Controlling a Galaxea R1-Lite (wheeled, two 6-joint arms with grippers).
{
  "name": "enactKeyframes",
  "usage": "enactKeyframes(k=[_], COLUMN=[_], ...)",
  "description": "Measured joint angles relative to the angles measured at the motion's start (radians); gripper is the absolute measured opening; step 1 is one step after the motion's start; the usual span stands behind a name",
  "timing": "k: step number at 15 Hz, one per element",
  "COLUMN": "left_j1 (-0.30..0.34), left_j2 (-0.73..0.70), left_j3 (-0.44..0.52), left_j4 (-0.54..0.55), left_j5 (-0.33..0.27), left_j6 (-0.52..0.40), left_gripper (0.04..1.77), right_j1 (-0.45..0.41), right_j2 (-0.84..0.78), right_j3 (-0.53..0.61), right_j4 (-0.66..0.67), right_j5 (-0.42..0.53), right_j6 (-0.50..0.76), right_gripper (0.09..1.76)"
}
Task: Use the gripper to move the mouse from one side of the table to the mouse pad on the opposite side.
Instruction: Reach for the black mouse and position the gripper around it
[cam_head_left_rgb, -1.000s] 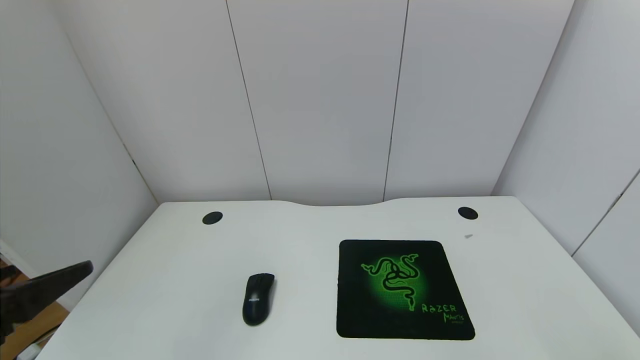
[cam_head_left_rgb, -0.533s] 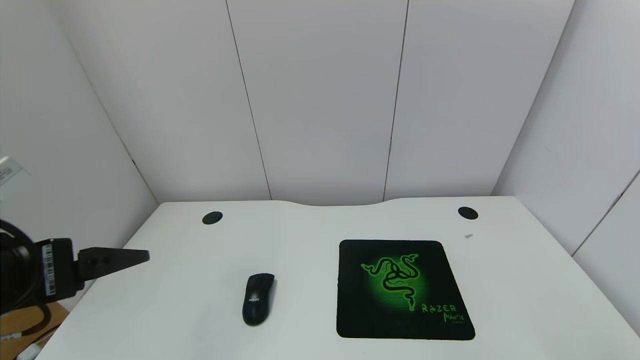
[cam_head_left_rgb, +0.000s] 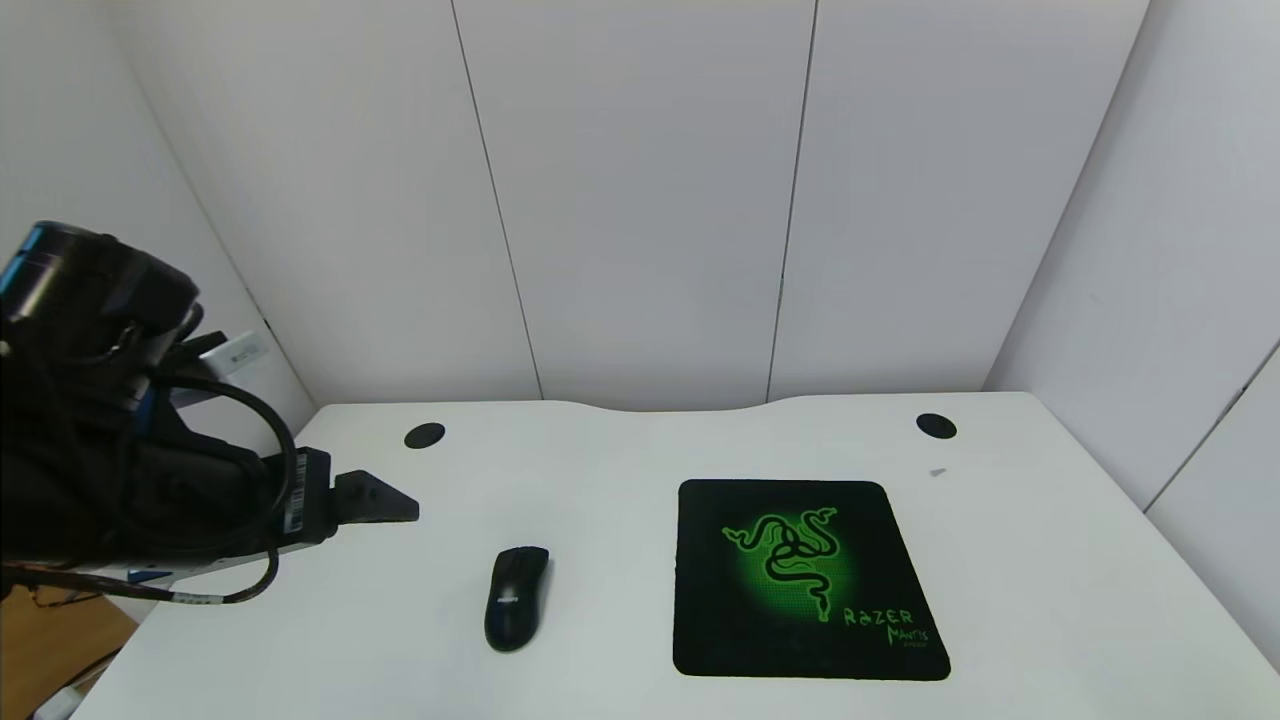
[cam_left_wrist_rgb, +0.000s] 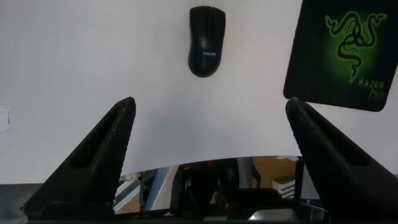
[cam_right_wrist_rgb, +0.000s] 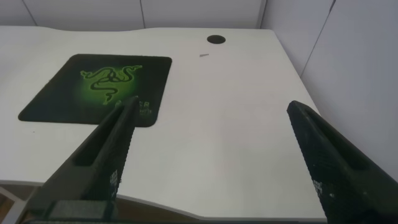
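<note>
Small glossy black oval mouse (cam_head_left_rgb: 517, 597) lies on the white desk-top table (cam_head_left_rgb: 400, 640), just left of the black green-logo mouse pad (cam_head_left_rgb: 805, 580), long axis running near-to-far. Left gripper (cam_head_left_rgb: 385, 503) (fingers spread wide, empty) hovers left of the mouse and nearer the table's front edge, so it's the nearer arm; right gripper (cam_right_wrist_rgb: 211, 162), also spread w/ nothing held, is out past the pad's right side.

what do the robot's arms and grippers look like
The left gripper is black, with long wedge-shaped fingers tapering to blunt tips. Its bulky black wrist carries looping black cables, a blue-edged round housing and white barcode labels. The right gripper has the same dark wedge fingers, one with a small white marking. No sleeves.
</note>
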Motion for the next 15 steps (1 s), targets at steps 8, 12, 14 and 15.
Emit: enactKeyframes(k=[8,12,14,15], left_j1=[-0.089,-0.113,-0.123,-0.124], left_j2=[0.255,0.366,0.419,0.446], left_j3=[-0.068,-0.071,-0.072,-0.072], left_j4=[0.026,0.019,-0.002,-0.015], left_j5=[0.003,0.017,0.039,0.052], left_j6=[-0.095,-0.092,-0.087,-0.084], left_gripper=[1.72,1.72,1.72,1.72], right_j1=[0.000,0.000,0.000,0.000], right_j2=[0.000,0.000,0.000,0.000], right_j3=[0.000,0.000,0.000,0.000], right_j4=[0.000,0.000,0.000,0.000], right_j5=[0.000,0.000,0.000,0.000], right_j6=[0.000,0.000,0.000,0.000], right_gripper=[1.71,1.71,1.71,1.71])
